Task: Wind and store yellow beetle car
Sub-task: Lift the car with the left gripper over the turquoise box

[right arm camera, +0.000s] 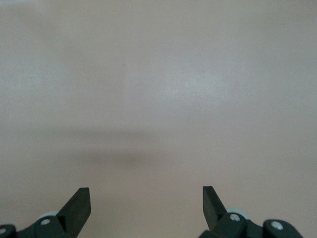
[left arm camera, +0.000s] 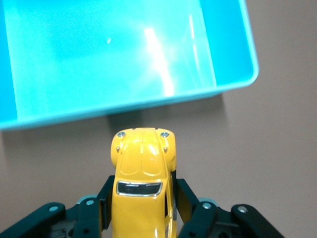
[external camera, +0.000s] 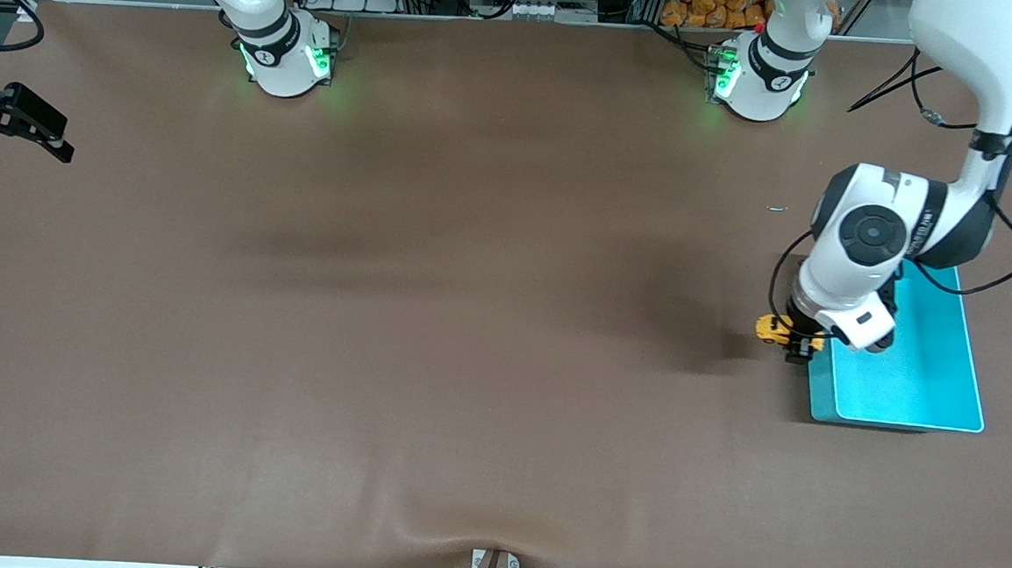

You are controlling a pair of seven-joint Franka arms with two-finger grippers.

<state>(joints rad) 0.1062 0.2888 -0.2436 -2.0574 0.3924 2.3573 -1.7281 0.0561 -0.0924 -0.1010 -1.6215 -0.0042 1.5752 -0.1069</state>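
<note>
The yellow beetle car is clenched in the left hand, held in the air just beside the teal bin's rim, above the brown desk. The right hand waits with fingers spread over bare desk at the right arm's end

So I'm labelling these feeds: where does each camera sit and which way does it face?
Front view: high across the table, facing both bases; shows the left arm, left gripper holding the yellow beetle car beside the teal bin.
Left wrist view: on the left wrist, looking down at car and bin; fingers show.
Right wrist view: over bare table; open right gripper.
Front and left wrist views share car and bin.
</note>
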